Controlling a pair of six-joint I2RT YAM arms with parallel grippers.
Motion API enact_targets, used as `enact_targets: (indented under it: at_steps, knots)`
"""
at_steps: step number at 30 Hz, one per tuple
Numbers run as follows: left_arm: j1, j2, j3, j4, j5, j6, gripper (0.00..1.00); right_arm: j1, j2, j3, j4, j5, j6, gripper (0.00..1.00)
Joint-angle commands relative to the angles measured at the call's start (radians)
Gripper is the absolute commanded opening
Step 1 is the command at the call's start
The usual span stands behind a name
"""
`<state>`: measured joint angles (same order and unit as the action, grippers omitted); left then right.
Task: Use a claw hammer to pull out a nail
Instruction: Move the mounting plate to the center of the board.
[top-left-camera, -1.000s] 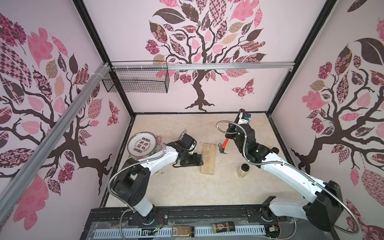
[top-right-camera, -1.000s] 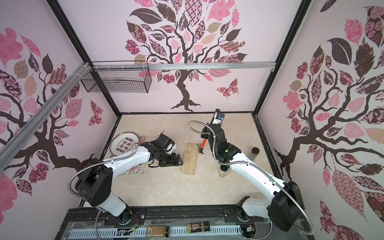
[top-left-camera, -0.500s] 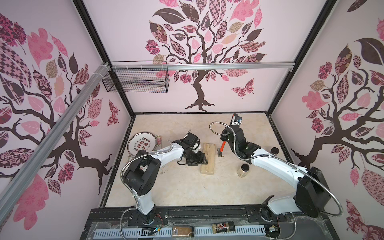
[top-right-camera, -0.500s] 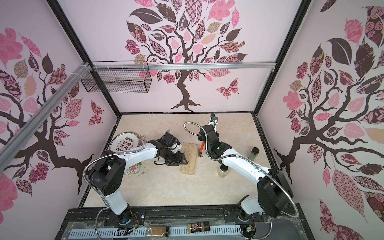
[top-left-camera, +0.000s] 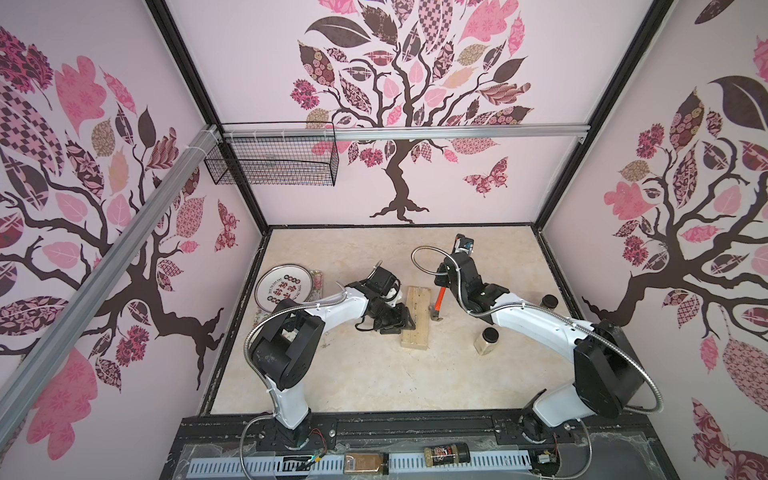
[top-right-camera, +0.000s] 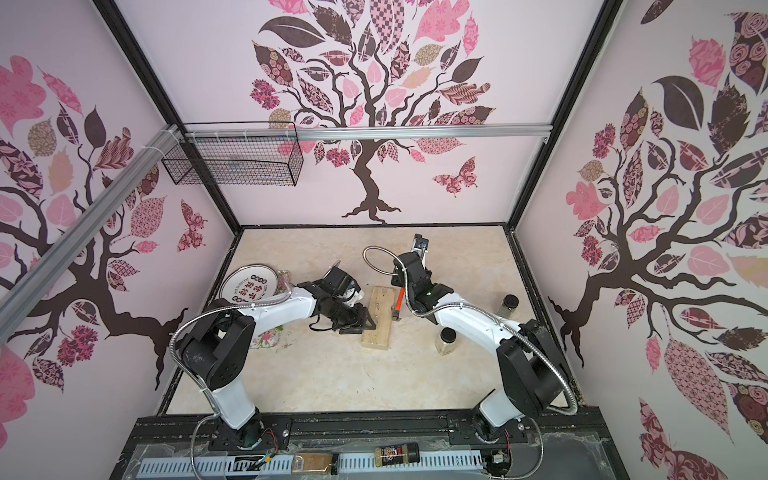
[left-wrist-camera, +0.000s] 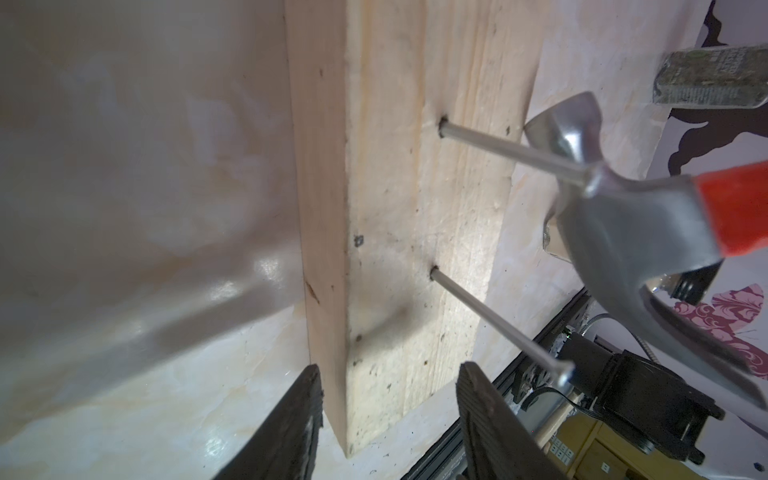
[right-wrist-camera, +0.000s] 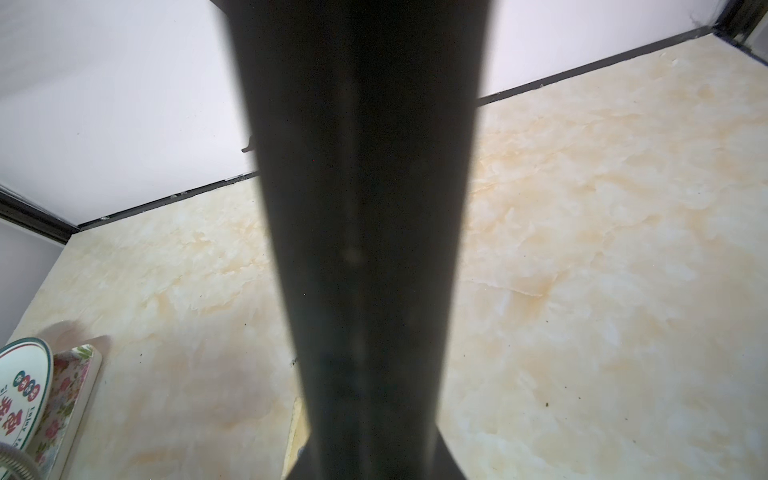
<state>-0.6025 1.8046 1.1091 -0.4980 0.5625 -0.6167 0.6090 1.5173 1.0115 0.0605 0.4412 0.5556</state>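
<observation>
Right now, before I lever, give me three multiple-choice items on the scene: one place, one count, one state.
1. Where is the hammer head?
A on the plate; B beside the block; C in the wire basket.
2. How many nails stand out of the block in the left wrist view?
A two; B four; C none.
3. How is the hammer?
A lying flat on the table; B leaning on the wall; C gripped by the right end effector.

1 B: in both top views the head hangs just off the block, on the right arm's side.
2 A: two bare shafts stick out.
3 C: the black handle fills the right wrist view.
</observation>
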Motion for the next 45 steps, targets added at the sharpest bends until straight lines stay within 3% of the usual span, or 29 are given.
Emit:
enact_targets:
  at_steps: [1,28,36,45]
  knots:
    - [0.004,0.021,-0.040,0.053,0.051,-0.052,0.54,0.006,0.021,0.068,0.023,-0.059,0.042,0.13]
    - [0.013,0.013,-0.084,0.129,0.113,-0.115,0.45,0.011,0.001,0.133,-0.017,-0.081,0.014,0.14]
    - [0.013,-0.035,-0.075,0.135,0.127,-0.086,0.49,0.011,-0.024,0.224,-0.037,-0.054,-0.082,0.14]
    - [0.015,-0.012,-0.054,0.087,0.070,-0.045,0.56,0.012,0.100,0.351,0.146,0.014,-0.251,0.14]
